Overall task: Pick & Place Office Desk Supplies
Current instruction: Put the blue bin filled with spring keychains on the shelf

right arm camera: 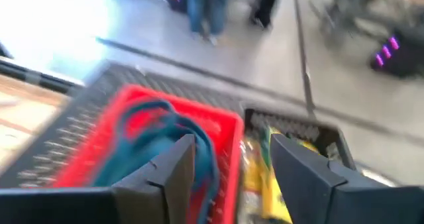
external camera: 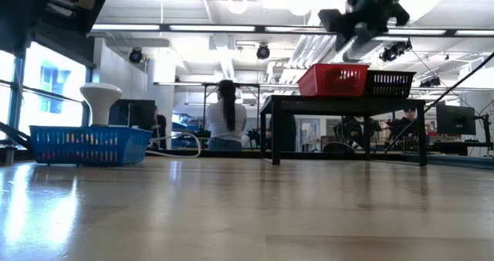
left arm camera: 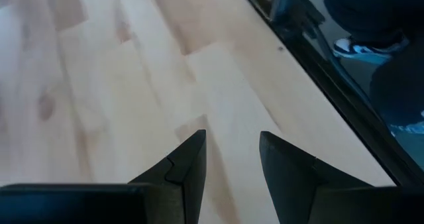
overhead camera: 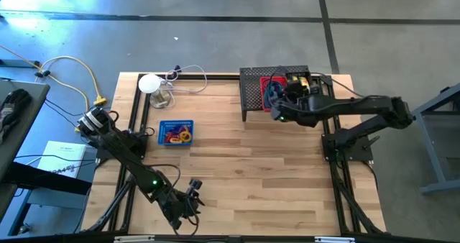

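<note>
Pale wooden tabletop [overhead camera: 237, 171] runs bare across the near half, where the left end effector [left arm camera: 232, 159] waits low at the near left corner, fingers spread on nothing. Farther back sits a blue basket [overhead camera: 176, 133] with small purple and orange rings. At the far edge a black mesh shelf [overhead camera: 251, 92] carries a red basket [right arm camera: 136, 128] and a black basket [right arm camera: 328, 144]. The right end effector [right arm camera: 228, 161] hovers over the red one, fingers apart, blue elastic loops [right arm camera: 156, 141] lying below. Judged as a release: lift straight up, clear of the loops, before swinging back.
</note>
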